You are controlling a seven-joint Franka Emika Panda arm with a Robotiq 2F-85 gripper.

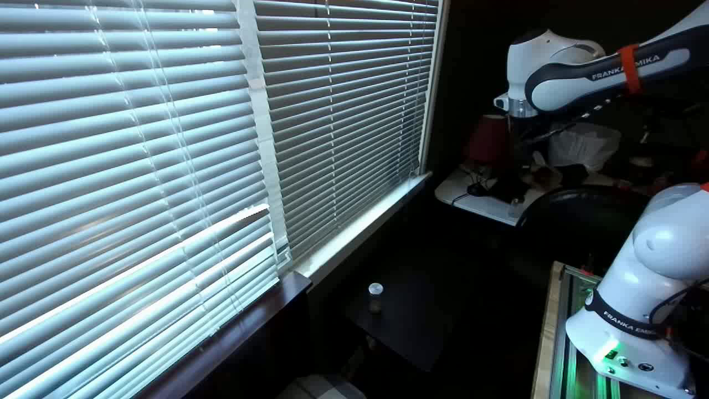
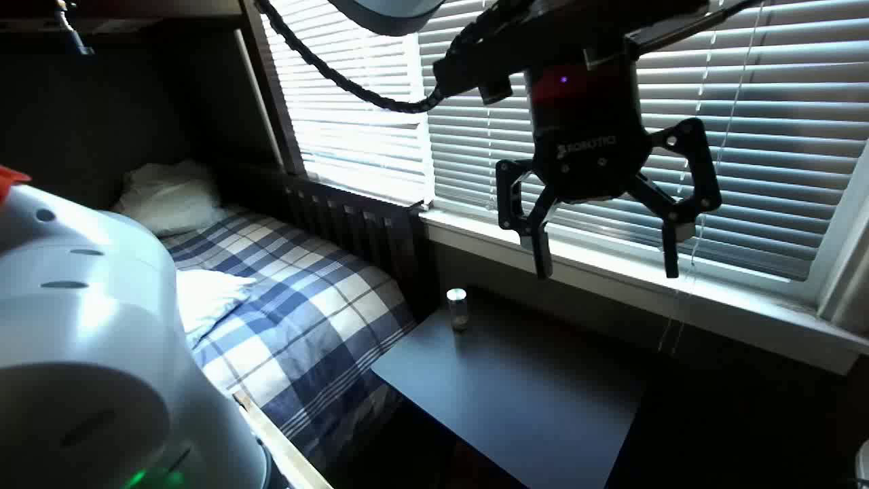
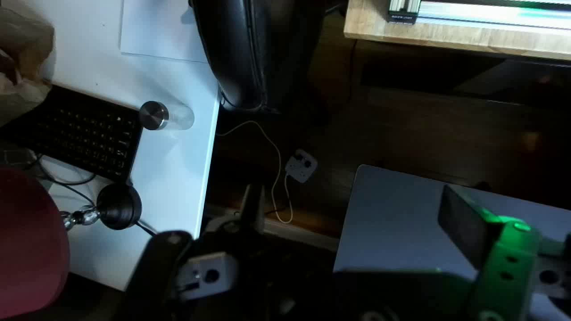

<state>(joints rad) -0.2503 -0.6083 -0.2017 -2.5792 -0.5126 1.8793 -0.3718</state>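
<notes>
Wrist view: a black two-fingered gripper [image 3: 350, 194] is shown at bottom (fingers [image 3: 461, 227] spread apart), a clear cylindrical metal-capped bottle [image 3: 156, 116] at left.

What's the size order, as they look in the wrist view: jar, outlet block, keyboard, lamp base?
1. Keyboard, largest by far.
2. Jar and lamp base: too alike to rank; the jar is longer but narrower.
3. Outlet block, smallest, though it lies on the floor, probably farther from the camera.
</notes>
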